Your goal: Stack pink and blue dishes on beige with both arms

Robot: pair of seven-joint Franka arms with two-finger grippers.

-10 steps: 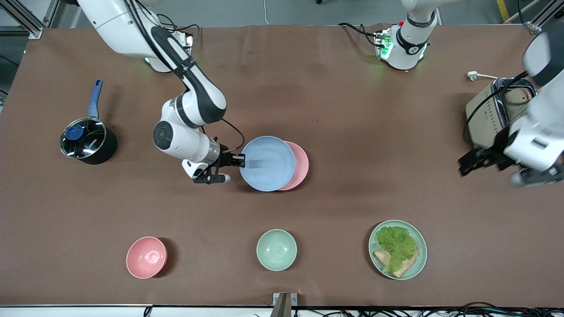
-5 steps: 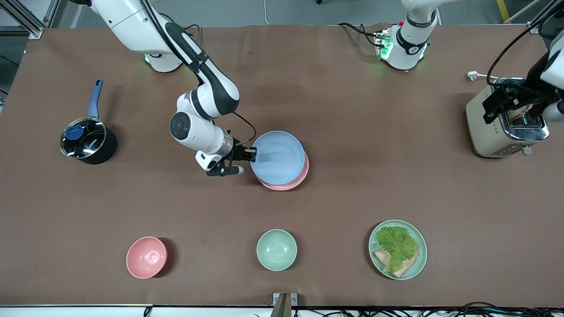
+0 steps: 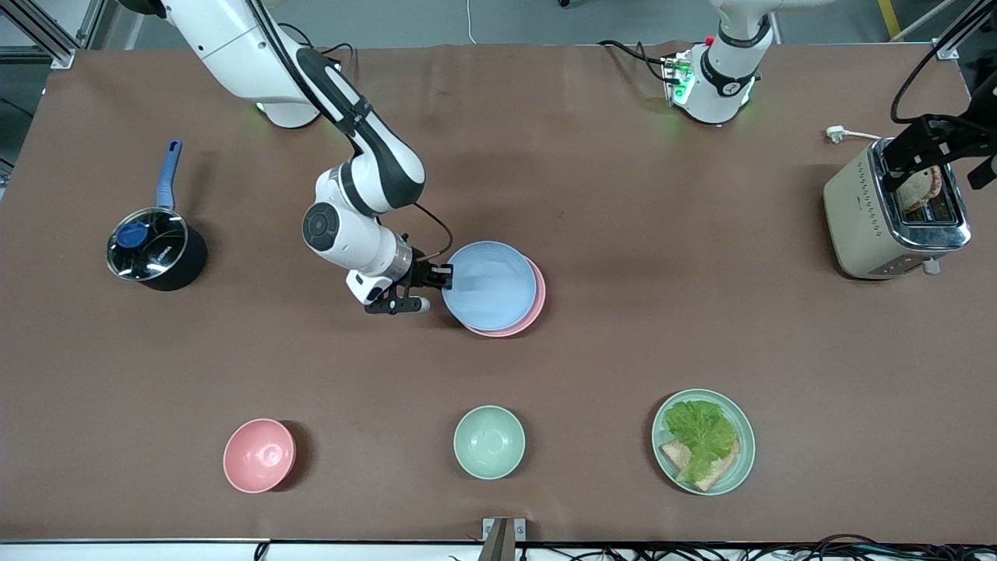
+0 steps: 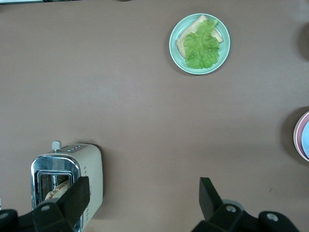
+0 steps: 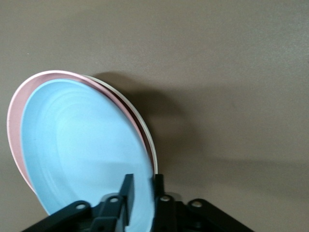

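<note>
The pale blue plate lies tilted on the pale pink plate near the table's middle. My right gripper is opening at the blue plate's rim at the side toward the right arm's end. In the right wrist view its fingers stand slightly apart at the blue plate's rim, with the pink plate beneath. A thin cream rim of the beige plate shows under both. My left gripper hangs open and empty over the toaster, its fingers wide apart.
A beige toaster with bread in its slot stands at the left arm's end. A black pan sits at the right arm's end. Nearer the camera are a pink bowl, a mint bowl and a mint plate with lettuce.
My right gripper carried the blue plate toward the left arm's end until it covered the pink plate, then lowered it. My left arm swung up and away to hang over the toaster.
</note>
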